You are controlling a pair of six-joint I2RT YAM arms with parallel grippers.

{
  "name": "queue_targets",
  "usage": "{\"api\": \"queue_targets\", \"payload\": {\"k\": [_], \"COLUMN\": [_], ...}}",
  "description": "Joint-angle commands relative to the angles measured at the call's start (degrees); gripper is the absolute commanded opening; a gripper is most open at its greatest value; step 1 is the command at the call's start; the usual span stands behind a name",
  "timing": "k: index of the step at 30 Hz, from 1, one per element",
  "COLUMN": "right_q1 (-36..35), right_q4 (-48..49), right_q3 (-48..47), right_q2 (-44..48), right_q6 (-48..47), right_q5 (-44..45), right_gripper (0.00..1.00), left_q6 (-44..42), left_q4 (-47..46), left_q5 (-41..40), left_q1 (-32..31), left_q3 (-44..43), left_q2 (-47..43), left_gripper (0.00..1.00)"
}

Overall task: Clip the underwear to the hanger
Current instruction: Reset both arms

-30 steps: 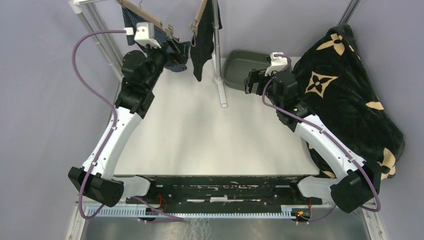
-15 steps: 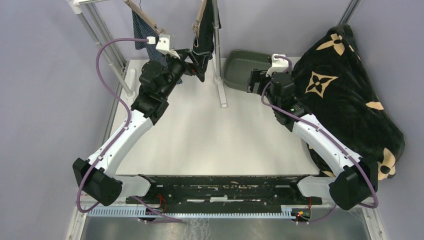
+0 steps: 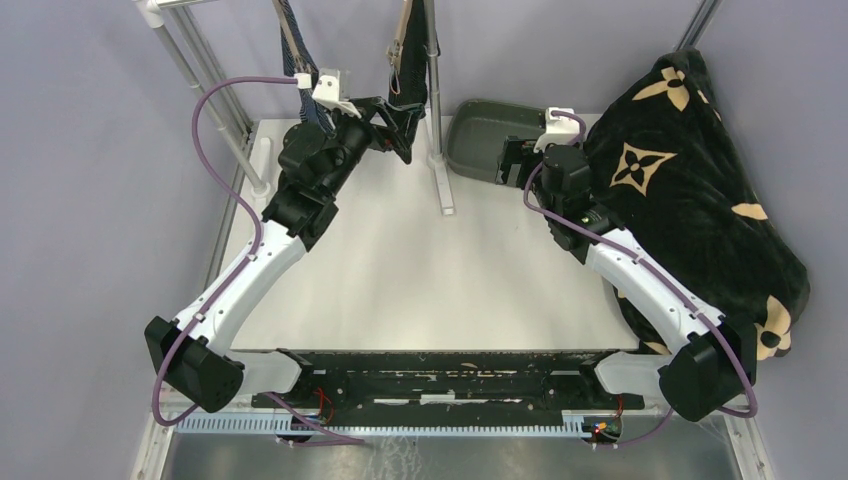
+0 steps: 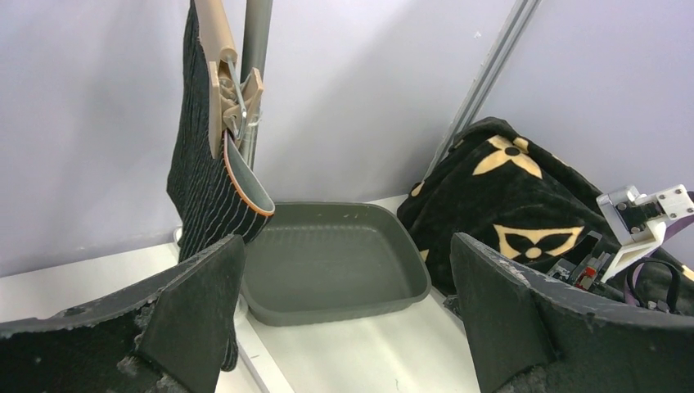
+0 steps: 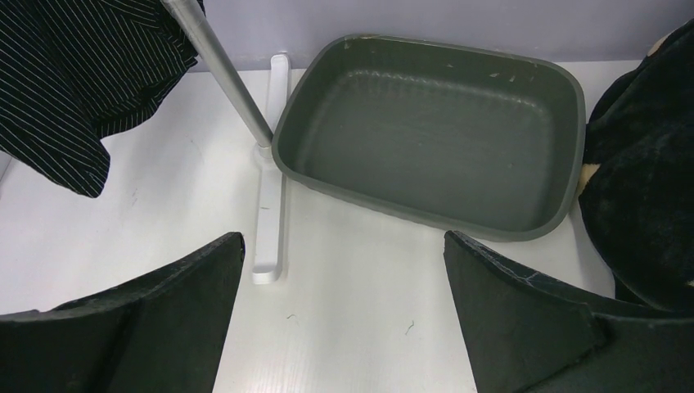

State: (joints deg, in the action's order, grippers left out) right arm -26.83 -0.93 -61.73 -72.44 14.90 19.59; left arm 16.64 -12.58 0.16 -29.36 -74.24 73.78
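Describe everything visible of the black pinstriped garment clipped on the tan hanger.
The black pinstriped underwear is soft fabric with fine pale stripes. It hangs limp, its top edge pinched in the tan hanger's clip; a grey, orange-edged band curls out below. It hangs beside the grey metal pole, above the white table, clear of the dark grey-green tray.

White table (image 3: 420, 260) bears grey tray (image 3: 478, 138) and blanket (image 3: 690, 190).
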Motion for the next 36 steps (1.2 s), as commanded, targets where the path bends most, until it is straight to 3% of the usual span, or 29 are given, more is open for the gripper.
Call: {"api": "queue_targets", "payload": {"k": [1, 28, 36], "right_q1": [0.3, 0.4, 0.4], "right_q4": [2.1, 2.1, 4.2], "right_q3": [-0.5, 0.0, 0.9], "right_q2": [1.8, 2.7, 3.8], "right_q6": [-0.7, -0.2, 3.7], "right_q5": [1.1, 0.6, 1.3], "right_gripper": [1.00, 1.00, 1.00], "left_q6": [-1.8, -1.4, -1.5], "left_q4": [-3.6, -2.5, -2.5], "left_q5": [0.9, 0.6, 0.4], "left_q1": [-0.5, -0.5, -0.6], "left_q3": [-1.6, -1.3, -1.1], "left_q2": [-1.6, -2.0, -2.3], "left_gripper": [0.99, 0.99, 0.99]}}
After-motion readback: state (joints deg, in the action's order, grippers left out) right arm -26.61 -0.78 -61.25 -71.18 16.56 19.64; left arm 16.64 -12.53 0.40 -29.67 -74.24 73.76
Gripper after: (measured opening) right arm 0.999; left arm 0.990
